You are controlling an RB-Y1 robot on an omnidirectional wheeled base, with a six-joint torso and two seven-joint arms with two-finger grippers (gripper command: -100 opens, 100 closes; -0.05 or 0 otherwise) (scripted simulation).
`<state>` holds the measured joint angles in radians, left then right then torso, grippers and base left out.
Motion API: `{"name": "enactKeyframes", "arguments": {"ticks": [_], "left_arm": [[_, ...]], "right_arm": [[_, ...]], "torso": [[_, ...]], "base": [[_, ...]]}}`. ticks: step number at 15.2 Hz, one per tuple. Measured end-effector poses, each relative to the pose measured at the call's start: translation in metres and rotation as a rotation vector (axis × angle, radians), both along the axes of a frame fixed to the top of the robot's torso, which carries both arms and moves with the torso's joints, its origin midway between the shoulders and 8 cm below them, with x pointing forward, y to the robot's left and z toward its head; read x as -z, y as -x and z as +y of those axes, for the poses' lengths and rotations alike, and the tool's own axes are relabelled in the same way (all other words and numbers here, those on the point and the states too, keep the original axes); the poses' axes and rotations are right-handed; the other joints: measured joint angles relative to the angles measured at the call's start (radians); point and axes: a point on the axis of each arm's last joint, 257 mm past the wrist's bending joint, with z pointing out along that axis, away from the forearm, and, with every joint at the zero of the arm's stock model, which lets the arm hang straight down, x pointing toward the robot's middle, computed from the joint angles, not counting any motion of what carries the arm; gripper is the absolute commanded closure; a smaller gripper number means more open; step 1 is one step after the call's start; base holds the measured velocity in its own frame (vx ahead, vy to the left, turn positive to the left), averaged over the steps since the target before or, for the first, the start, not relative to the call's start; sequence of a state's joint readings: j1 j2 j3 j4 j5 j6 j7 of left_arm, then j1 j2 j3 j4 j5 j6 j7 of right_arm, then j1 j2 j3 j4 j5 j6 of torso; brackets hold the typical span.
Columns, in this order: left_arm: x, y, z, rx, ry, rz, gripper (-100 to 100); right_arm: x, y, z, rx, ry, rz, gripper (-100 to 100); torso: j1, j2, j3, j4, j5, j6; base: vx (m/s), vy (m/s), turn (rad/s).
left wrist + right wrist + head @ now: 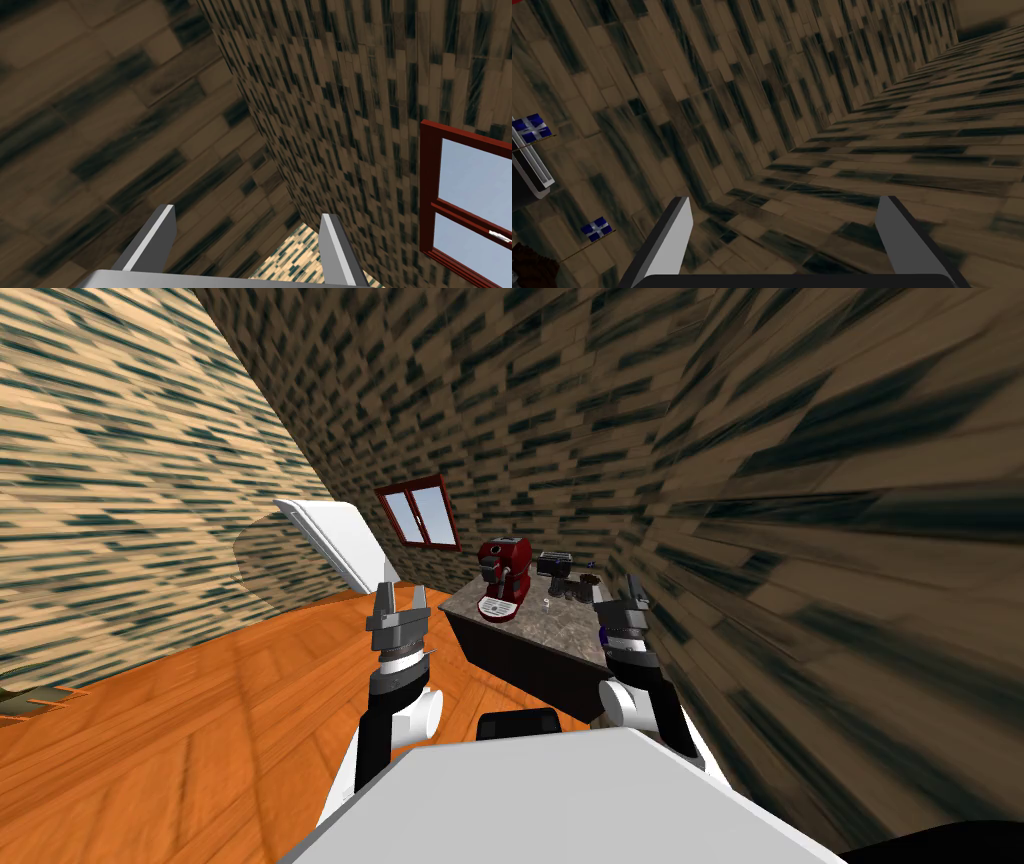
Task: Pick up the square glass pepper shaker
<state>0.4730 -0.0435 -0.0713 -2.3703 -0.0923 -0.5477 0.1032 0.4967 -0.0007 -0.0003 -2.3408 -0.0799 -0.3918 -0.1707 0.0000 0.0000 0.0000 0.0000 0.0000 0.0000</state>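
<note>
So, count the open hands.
2. The left hand is raised over the floor, left of the counter. The right hand is above the counter's right end. Both have their fingers well apart and hold nothing.

Dark cabinet with grey speckled stone top point(565, 636), standing on orange wood floor point(200, 728). On top: red coffee machine point(503, 576), small pale shaker point(547, 605) near it, dark boxy appliance point(555, 560) further back.

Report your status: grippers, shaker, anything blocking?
Left gripper open, raised. Right gripper open, near counter. Shaker on counter, untouched. Coffee machine beside it.
</note>
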Motion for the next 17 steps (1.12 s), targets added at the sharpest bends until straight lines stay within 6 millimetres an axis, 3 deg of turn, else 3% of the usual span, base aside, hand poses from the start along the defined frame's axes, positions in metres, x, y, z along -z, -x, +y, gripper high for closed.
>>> {"name": "enactKeyframes", "arguments": {"ticks": [8,17], "left_arm": [[0.0,0.0,0.0,0.0,0.0,0.0,0],[0.0,0.0,0.0,0.0,0.0,0.0,0]], "right_arm": [[0.023,-0.017,0.015,-0.034,0.179,0.086,-100],[0.094,-0.047,0.02,-0.017,0.473,0.275,-100]], "torso": [[0.005,-0.002,-0.001,0.0,0.001,0.0],[0.009,-0.003,-0.002,-0.001,0.002,0.0]], "base": [[0.018,0.055,-0.015],[0.029,0.109,-0.004]]}}
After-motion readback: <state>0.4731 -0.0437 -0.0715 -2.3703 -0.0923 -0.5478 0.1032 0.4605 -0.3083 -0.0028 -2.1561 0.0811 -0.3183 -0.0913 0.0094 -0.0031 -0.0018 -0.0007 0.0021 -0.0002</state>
